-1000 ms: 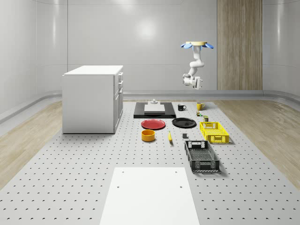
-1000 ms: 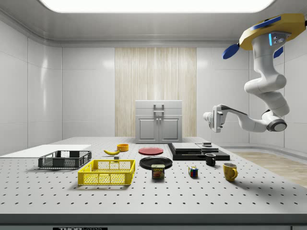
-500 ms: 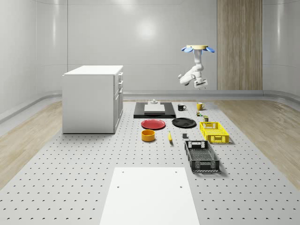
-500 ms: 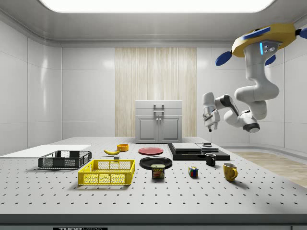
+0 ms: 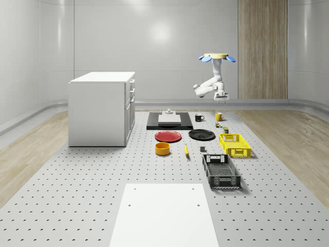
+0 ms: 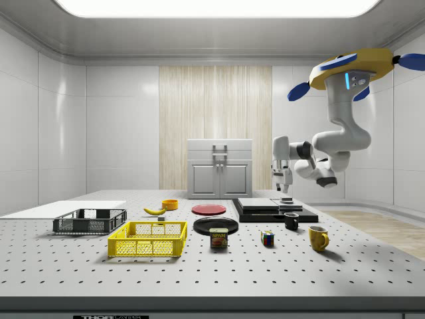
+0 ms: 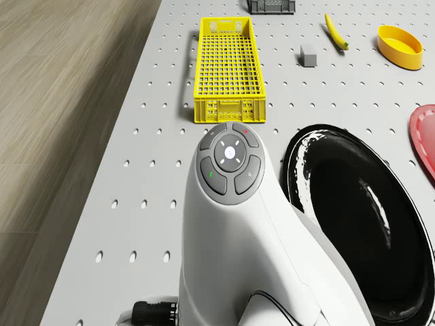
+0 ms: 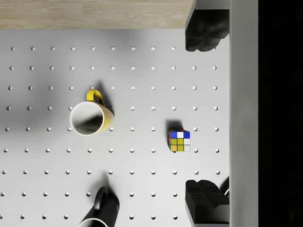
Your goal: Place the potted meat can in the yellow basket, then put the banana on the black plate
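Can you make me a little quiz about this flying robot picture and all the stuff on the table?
1. True or false: the potted meat can already sits inside the yellow basket.
2. What lies nearer the banana: the orange bowl or the yellow mug?
3. The gripper hangs in the air, holding: A) the banana B) nothing C) the cube

Key: 1. False, it stands on the table beside it. 2. The orange bowl. 3. B.

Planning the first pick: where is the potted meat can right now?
In the side view the potted meat can stands on the table, just right of the yellow basket and in front of the black plate.
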Robot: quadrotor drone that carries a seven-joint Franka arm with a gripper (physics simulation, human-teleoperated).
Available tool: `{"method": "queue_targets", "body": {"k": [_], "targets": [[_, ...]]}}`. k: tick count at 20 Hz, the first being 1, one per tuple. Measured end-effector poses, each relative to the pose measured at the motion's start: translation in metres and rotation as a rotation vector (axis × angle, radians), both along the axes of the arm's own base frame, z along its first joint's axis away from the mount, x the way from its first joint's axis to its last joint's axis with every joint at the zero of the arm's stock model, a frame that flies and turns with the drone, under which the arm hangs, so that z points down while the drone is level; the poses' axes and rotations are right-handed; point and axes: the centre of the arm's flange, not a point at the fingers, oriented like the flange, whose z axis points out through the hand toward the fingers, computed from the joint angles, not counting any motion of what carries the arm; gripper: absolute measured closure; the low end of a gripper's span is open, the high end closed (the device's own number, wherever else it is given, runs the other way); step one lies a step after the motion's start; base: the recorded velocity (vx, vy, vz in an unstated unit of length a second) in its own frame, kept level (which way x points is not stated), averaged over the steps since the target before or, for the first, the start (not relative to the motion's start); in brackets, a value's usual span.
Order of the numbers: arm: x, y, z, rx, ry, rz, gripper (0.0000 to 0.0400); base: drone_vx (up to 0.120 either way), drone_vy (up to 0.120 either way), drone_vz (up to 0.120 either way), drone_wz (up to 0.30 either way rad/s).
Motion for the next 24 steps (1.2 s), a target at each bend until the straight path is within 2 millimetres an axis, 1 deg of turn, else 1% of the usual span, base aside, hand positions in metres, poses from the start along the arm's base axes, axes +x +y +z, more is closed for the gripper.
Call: {"method": "queue_targets", "body": {"k": [24], "targets": [[0.0000,-0.0037,-0.0003,-0.038,0.002,-0.001,0.0000,0.120,0.000,-0.120,0.000]]}}
